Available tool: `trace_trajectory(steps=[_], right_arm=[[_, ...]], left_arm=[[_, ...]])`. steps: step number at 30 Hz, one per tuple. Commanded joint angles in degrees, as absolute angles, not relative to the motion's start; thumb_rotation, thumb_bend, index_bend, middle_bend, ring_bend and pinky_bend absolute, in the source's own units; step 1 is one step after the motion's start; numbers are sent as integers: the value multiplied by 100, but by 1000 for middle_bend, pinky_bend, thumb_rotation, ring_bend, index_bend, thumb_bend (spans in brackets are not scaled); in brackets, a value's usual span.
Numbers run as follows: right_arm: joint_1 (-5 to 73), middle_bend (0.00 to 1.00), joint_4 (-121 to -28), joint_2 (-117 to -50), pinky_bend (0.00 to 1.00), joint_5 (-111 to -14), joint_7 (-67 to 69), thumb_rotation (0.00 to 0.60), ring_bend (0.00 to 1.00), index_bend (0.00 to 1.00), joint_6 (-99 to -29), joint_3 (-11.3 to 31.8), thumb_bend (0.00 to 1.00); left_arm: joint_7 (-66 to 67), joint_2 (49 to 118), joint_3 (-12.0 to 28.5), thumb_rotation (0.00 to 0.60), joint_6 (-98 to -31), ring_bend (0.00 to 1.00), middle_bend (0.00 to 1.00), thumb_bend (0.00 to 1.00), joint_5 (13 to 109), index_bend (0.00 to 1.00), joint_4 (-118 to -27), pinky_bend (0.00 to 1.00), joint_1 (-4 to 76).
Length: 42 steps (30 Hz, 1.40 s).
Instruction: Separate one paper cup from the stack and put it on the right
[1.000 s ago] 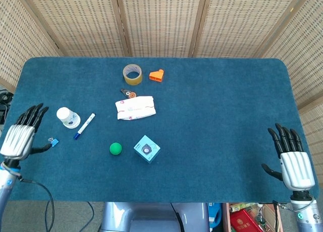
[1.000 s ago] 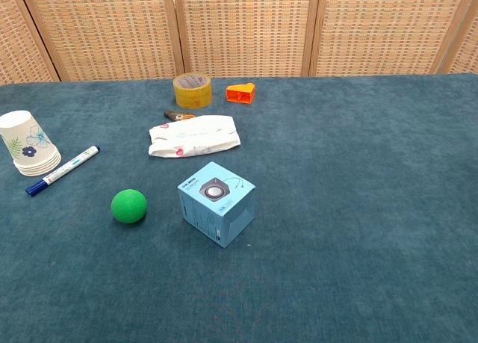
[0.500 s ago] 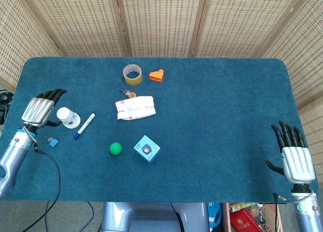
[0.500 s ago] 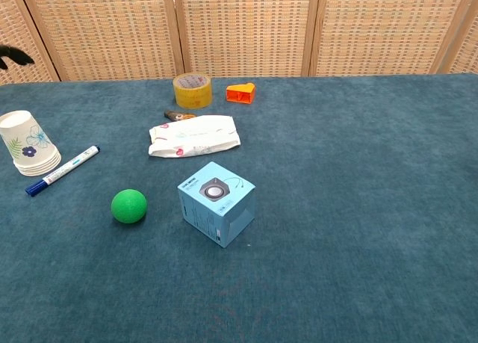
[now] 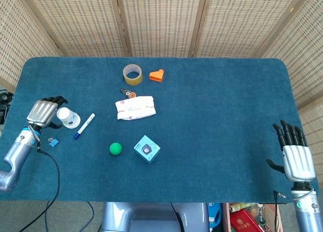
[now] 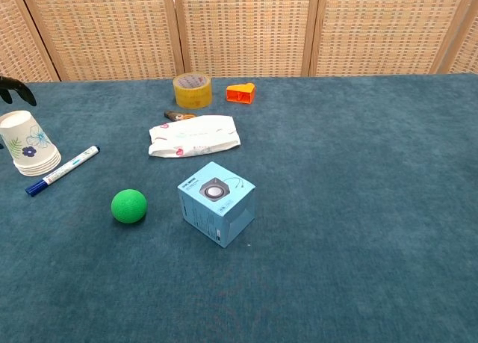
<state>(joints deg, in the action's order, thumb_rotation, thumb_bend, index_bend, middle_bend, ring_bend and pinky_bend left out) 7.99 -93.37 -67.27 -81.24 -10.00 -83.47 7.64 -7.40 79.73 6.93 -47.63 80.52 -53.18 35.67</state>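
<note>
A stack of white paper cups [image 5: 68,117] [image 6: 28,143] with a blue flower print stands upside down at the table's left side. My left hand [image 5: 44,111] hovers right beside it on its left, fingers curved towards the stack; whether it touches the cups I cannot tell. In the chest view only dark fingertips [image 6: 16,90] show at the left edge above the cups. My right hand [image 5: 294,155] is at the table's near right corner, fingers spread and holding nothing.
A blue-capped marker [image 5: 84,126] lies just right of the cups. A green ball [image 5: 115,148], a light blue box [image 5: 147,148], a tissue pack [image 5: 135,107], a tape roll [image 5: 132,74] and an orange piece [image 5: 157,76] occupy the middle. A small blue clip [image 5: 53,141] lies near my left wrist.
My left hand has swung from the near left edge up to the cup stack and curled beside it. My right hand has moved slightly forward, away from the near edge.
</note>
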Motion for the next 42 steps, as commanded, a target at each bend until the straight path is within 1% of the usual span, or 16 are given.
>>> trace_trajectory(steps=[1, 4, 7, 10, 14, 18, 21, 25, 28, 31, 34, 38, 42], right_arm=[[809, 0, -9330, -6731, 0, -8110, -1000, 600, 0, 0, -8325, 765, 0], [815, 0, -9315, -6738, 0, -8093, -991, 600, 0, 0, -8312, 767, 0], [820, 0, -9301, -6742, 0, -8078, -985, 600, 0, 0, -8307, 774, 0], [821, 0, -9287, -6744, 0, -8059, -982, 600, 0, 0, -8300, 776, 0], [825, 0, -9272, -6750, 0, -8025, -975, 600, 0, 0, -8284, 784, 0], [833, 0, -9267, -6760, 0, -8011, -985, 600, 0, 0, -8267, 779, 0], [836, 0, -9265, -6766, 0, -8000, -992, 600, 0, 0, -8255, 775, 0], [841, 0, -9269, -6771, 0, -7991, -1003, 600, 0, 0, -8245, 772, 0], [845, 0, -9277, -6770, 0, -7987, -1010, 600, 0, 0, -8232, 765, 0], [850, 0, -9284, -6771, 0, -7985, -1020, 600, 0, 0, -8220, 758, 0], [857, 0, -9293, -6772, 0, -7987, -1016, 600, 0, 0, -8202, 748, 0], [875, 0, -9265, -6790, 0, -8045, -972, 600, 0, 0, -8193, 730, 0], [943, 0, -9038, -6872, 0, -8285, -806, 600, 0, 0, -8211, 695, 0]], left_arm=[[-799, 8055, 667, 600, -4725, 256, 229, 65, 8042, 262, -5205, 325, 3603], [-838, 8122, 681, 600, -4692, 269, 244, 65, 7994, 278, -5116, 332, 3636], [-894, 8204, 720, 600, -4676, 302, 286, 66, 7930, 317, -5044, 345, 3673], [-915, 8253, 744, 600, -4692, 340, 335, 68, 7904, 366, -4990, 360, 3702], [-854, 8289, 740, 600, -4655, 420, 425, 77, 7862, 441, -4916, 412, 3732], [-739, 8337, 784, 600, -4683, 453, 466, 90, 7752, 482, -4858, 439, 3725], [-709, 8318, 799, 600, -4701, 472, 490, 93, 7693, 504, -4865, 451, 3702], [-772, 8232, 828, 600, -4747, 477, 495, 96, 7628, 509, -4912, 453, 3655], [-972, 8100, 911, 600, -4919, 477, 495, 95, 7578, 509, -5040, 453, 3578], [-1397, 7870, 1042, 600, -5216, 477, 495, 95, 7563, 509, -5340, 453, 3461], [-2475, 7457, 1257, 600, -5460, 477, 495, 95, 7525, 509, -6053, 453, 3280], [-4004, 6981, 1460, 600, -5588, 477, 495, 95, 7562, 516, -6855, 455, 3078], [-5190, 6729, 1466, 600, -5483, 478, 495, 95, 7754, 517, -7337, 458, 3022]])
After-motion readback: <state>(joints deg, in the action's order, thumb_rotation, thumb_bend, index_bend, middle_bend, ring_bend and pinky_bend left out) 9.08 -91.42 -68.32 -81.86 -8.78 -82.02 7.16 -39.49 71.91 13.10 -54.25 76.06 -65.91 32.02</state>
